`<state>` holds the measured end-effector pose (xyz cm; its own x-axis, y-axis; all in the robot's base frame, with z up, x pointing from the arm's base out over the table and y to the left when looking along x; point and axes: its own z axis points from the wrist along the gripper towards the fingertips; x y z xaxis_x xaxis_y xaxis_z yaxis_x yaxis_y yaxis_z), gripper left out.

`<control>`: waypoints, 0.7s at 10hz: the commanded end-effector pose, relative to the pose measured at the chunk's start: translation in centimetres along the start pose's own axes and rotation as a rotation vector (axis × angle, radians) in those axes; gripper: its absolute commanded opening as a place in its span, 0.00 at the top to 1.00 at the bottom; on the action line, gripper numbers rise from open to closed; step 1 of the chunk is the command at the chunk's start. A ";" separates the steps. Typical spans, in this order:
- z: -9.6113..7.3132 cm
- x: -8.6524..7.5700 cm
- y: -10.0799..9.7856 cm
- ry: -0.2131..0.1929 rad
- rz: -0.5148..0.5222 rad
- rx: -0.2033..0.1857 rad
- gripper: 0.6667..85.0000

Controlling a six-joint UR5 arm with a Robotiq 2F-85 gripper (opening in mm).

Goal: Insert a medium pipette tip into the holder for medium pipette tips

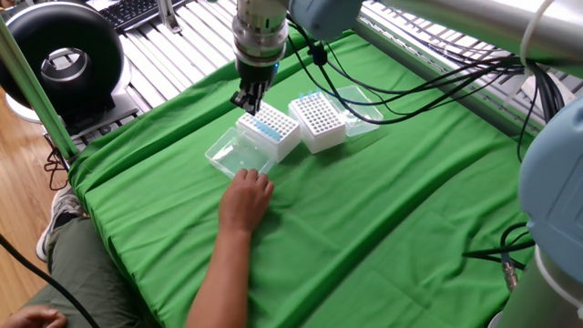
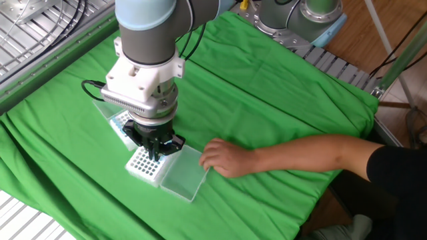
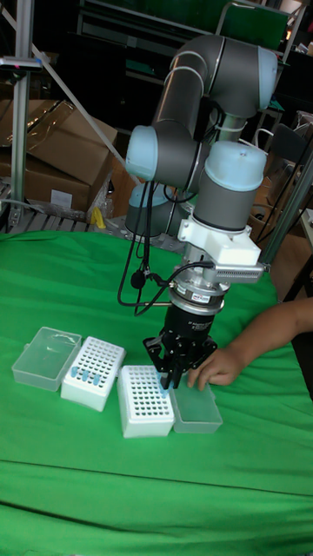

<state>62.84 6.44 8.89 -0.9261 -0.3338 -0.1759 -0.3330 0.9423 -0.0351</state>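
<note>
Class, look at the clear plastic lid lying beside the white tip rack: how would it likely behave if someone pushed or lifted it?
The clear lid looks thin and hollow, so probably light. It lies flat on the green cloth, so a push would likely slide it or drag the fabric rather than tip it. A person's hand sits at its edge, perhaps steadying it. Its smooth plastic may be slippery to pinch.

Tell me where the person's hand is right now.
In the tall fixed view the hand rests on the green cloth at right, touching the clear lid beside the white tip rack, just right of the claw.
</note>
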 end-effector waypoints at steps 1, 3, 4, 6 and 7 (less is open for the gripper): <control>0.8 0.8 -0.1 0.012 -0.043 -0.009 0.68; 0.7 0.9 -0.5 0.016 -0.052 0.000 0.66; 0.4 1.3 -1.5 0.027 -0.071 0.015 0.68; -0.2 2.3 -4.6 0.050 -0.156 0.032 0.68; 0.0 2.5 -5.9 0.034 -0.195 0.023 0.68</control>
<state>62.31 2.78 8.43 -0.8845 -0.4469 -0.1341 -0.4400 0.8945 -0.0789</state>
